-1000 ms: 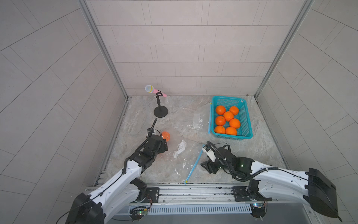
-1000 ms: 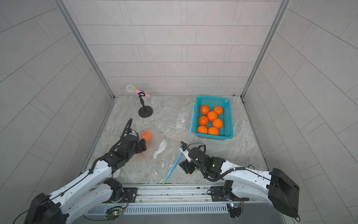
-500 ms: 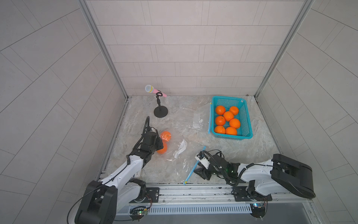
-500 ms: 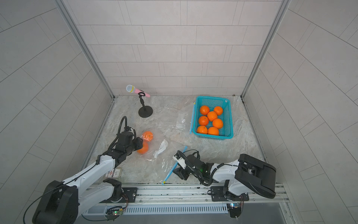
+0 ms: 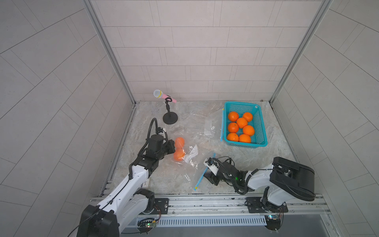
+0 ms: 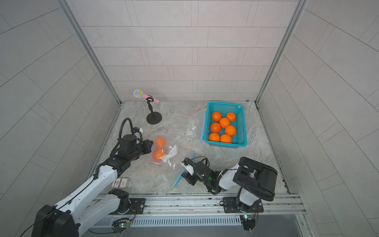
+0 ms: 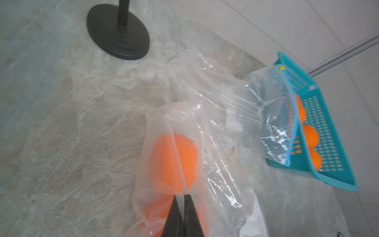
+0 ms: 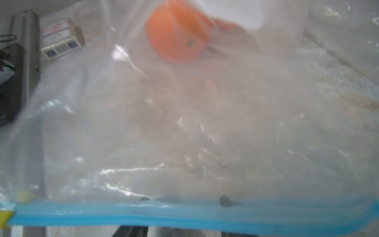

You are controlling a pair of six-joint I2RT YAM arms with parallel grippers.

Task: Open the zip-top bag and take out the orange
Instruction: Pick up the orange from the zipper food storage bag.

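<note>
The zip-top bag [image 5: 191, 171] lay on the table [image 5: 276, 158] between my two arms, with its blue zip strip [image 5: 203, 176] towards my right arm. A small printed box [image 6: 121, 183] lay near my left arm's base. My right jaws [image 5: 210, 178] sat just beside the strip and stood apart, gripping nothing I could see. In the right wrist view the strip ran across in front of them, and I could not tell whether they touched it. Farther in, two oranges [image 5: 179, 155] lay touching each other at the bag's closed end. My left jaws [image 7: 182, 202] were clenched on a fold of the bag's film right against them. Beyond, an empty bag [image 5: 209, 127] touched the side of a teal basket [image 5: 264, 133] holding seven loose oranges [image 5: 242, 122]. Farthest off, a pink microphone [image 5: 164, 96] rested in a black stand [image 5: 170, 119].
</note>
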